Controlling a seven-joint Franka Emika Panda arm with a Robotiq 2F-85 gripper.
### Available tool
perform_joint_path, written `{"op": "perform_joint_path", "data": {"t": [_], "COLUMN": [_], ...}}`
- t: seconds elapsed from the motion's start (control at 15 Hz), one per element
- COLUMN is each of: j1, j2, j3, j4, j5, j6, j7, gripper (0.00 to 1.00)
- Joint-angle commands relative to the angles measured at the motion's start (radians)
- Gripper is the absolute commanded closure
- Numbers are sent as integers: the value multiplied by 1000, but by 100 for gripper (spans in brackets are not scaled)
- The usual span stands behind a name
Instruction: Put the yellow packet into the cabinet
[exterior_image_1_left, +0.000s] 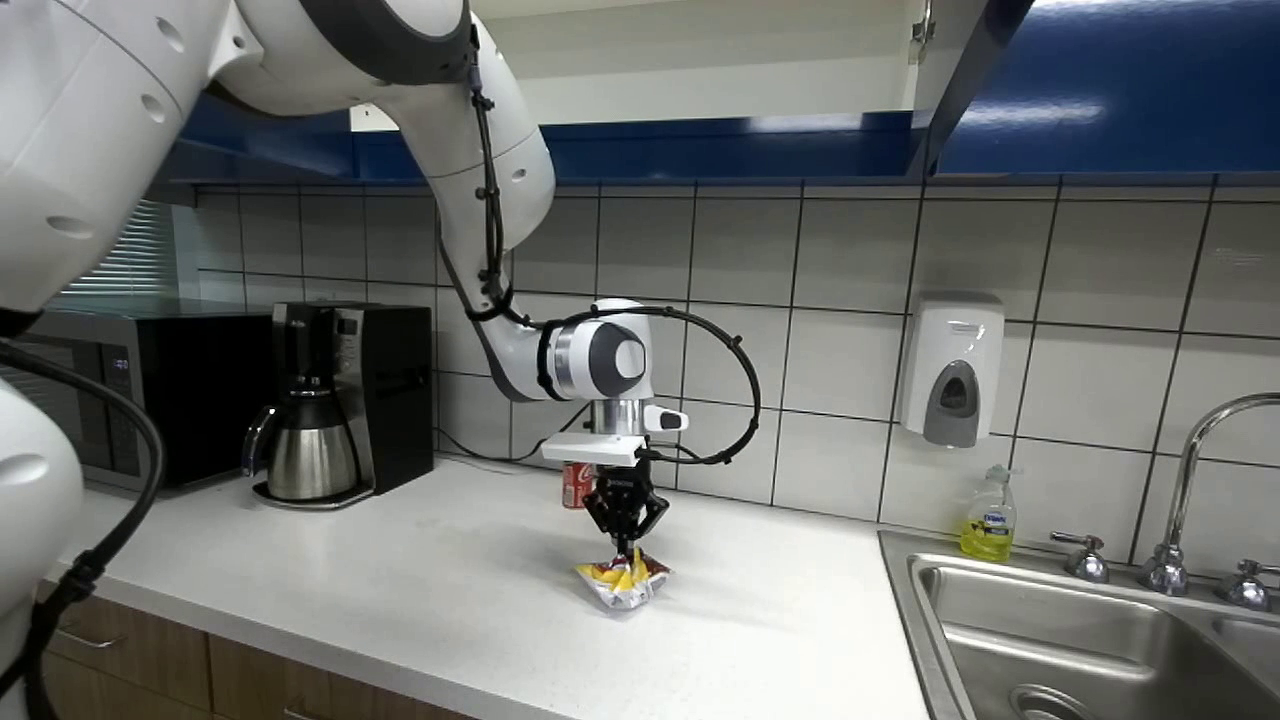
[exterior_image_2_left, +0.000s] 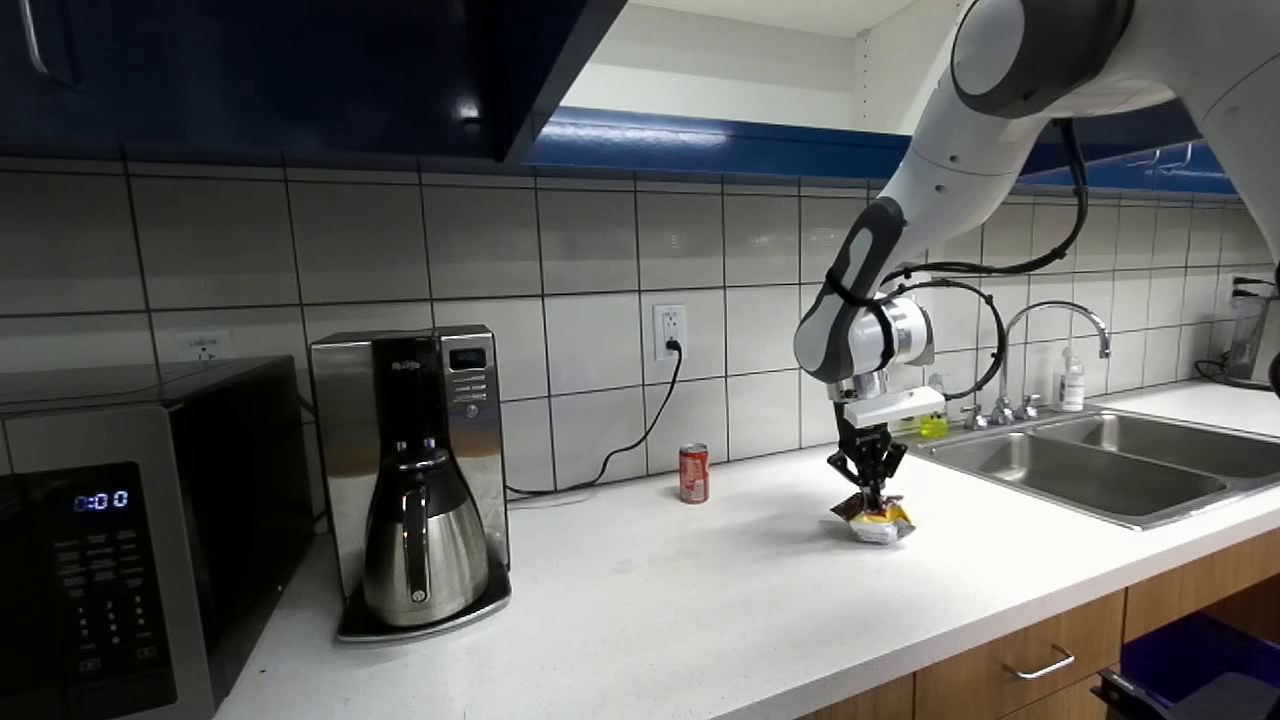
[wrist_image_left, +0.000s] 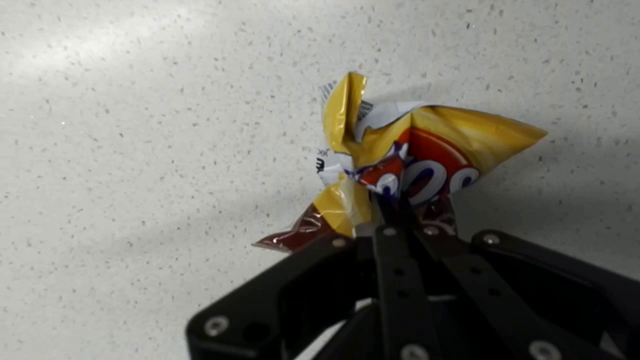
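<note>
The yellow packet (exterior_image_1_left: 622, 582), crumpled with red, white and brown print, is at the countertop in both exterior views (exterior_image_2_left: 882, 527). I cannot tell whether it rests on the counter or hangs just above it. My gripper (exterior_image_1_left: 626, 552) points straight down, its fingers closed together on the pinched middle of the packet. In the wrist view the packet (wrist_image_left: 435, 145) bunches up around the fingertips (wrist_image_left: 397, 205), which are partly hidden in its folds. The blue wall cabinet (exterior_image_1_left: 720, 150) above the counter is open, with a white interior, and also shows in an exterior view (exterior_image_2_left: 690, 135).
A red can (exterior_image_2_left: 693, 473) stands near the tiled wall behind the gripper. A coffee maker (exterior_image_2_left: 425, 480) and a microwave (exterior_image_2_left: 110, 560) stand at one end. A sink (exterior_image_1_left: 1060, 620), faucet and soap bottle (exterior_image_1_left: 989, 520) are at the other. An open cabinet door (exterior_image_1_left: 1110, 90) juts outward.
</note>
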Motion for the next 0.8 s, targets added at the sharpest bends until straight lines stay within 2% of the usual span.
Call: {"op": "perform_joint_path", "data": {"t": [0.0,0.73], "j1": [14,60], "j2": [-40,-199], "j3": [-2,4], "j4": [1,-52], "j5": [-15,-55], "j6": [-8,-30], "j7": [23,31], "gripper": [100,100]}}
